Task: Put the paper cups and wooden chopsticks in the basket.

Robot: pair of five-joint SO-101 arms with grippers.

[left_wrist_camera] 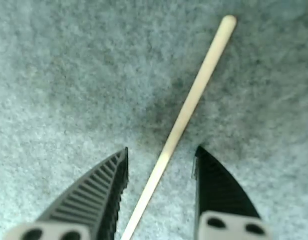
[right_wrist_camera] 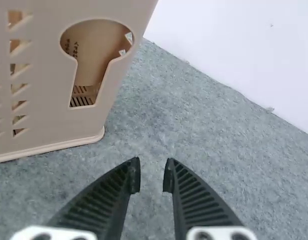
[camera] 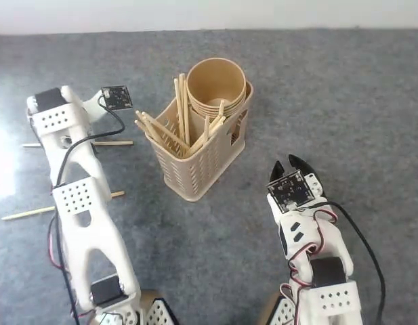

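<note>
The left arm [camera: 73,196] is stretching from the near edge up the bench's left side. Its pincer [left_wrist_camera: 161,150] is pointing down and standing half open, one jaw on each side of a wooden chopstick [left_wrist_camera: 188,105] that is lying flat on the grey bench [camera: 371,101], ungripped. The right arm [camera: 310,250] is holding its pincer [camera: 290,164] near the basket [camera: 195,162], on the right, jaws parted by a narrow gap and gripping nothing. Bare bench is stretching to the right and far edges. A second chopstick [camera: 26,213] is lying toward the near-left corner. The basket is standing mid-bench, carrying stacked tan paper cups [camera: 215,81] and a bundle of pale chopsticks [camera: 171,132].
</note>
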